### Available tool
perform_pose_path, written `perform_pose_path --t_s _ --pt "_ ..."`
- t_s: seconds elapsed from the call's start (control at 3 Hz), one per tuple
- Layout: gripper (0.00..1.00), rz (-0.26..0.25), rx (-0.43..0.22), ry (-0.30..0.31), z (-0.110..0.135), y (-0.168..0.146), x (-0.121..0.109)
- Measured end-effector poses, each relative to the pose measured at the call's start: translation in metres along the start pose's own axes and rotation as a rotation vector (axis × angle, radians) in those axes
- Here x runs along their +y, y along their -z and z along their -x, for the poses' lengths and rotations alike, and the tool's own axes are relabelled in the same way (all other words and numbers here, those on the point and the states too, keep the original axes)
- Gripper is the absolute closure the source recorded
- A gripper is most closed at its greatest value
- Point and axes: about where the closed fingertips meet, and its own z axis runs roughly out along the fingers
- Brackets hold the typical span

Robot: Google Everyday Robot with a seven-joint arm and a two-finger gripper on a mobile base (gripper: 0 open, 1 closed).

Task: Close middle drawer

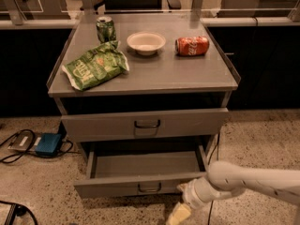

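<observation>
1. Middle drawer (145,167), a wide, shallow grey metal drawer with a low front panel, is pulled well out of the grey metal cabinet (187,76). It is the lowest drawer in view, and its inside looks bare. A small dark loop handle (150,188) sits at the centre of its front.
2. A small blue box (48,144) with dark cables lies on the speckled floor, to the left of the cabinet.
3. On the cabinet top, a crumpled green snack bag (93,68) lies near the front left corner.
4. A green drink can (106,29) stands upright just behind the bag.
5. A shallow white bowl (146,42) sits near the middle of the top, to the right of the green can.
6. A grey drawer with a taller front (187,122) sits above the middle drawer, its front set further back.
7. A red soda can (192,46) lies on its side to the right of the bowl.
8. The pale, cream-coloured gripper (179,213) hangs low in front of the middle drawer's front panel, below and to the right of the loop handle. It is spread; whether it touches the panel cannot be made out.
9. Its white arm (253,179) reaches in from the right edge.
</observation>
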Motion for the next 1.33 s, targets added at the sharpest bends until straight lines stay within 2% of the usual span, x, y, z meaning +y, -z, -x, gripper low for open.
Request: perform_pose_path --t_s 0.33,0.67,1.0,1.33 --pt "0.38 -0.002 0.013 0.011 0.025 -0.009 -0.043" --pt "0.62 -0.025 0.030 0.022 0.041 -0.011 -0.074" --pt "0.91 -0.075 0.042 0.028 0.051 -0.006 -0.094" --pt "1.00 -0.115 0.041 0.024 0.052 -0.002 -0.104"
